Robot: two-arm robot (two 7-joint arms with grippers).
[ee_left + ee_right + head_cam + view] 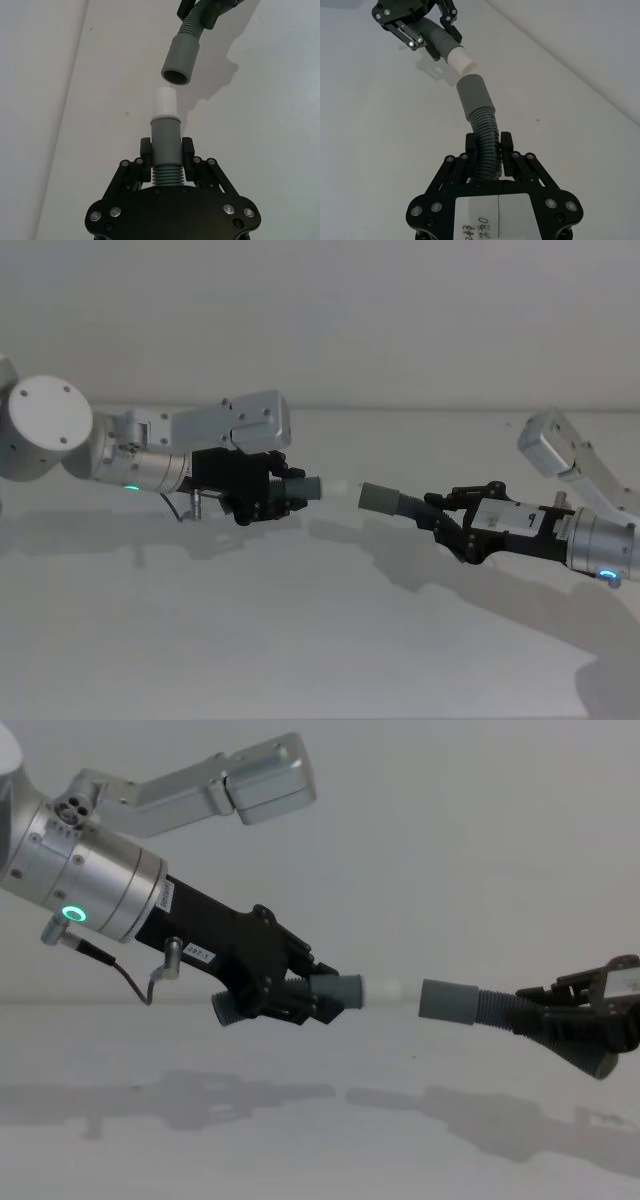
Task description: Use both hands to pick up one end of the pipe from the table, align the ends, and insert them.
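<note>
Both pipe pieces are held above the table, long axes roughly level and in line. The left gripper is clamped on the short piece just ahead of its ribbing; its pale-tipped cuff points toward 3 o'clock in the chest view. The right gripper grasps the longer piece at its ribbed stretch; its open wider cuff faces 9 o'clock. The two ends are near each other, apart.

Short pipe piece left, longer piece right, ends apart, above table
</note>
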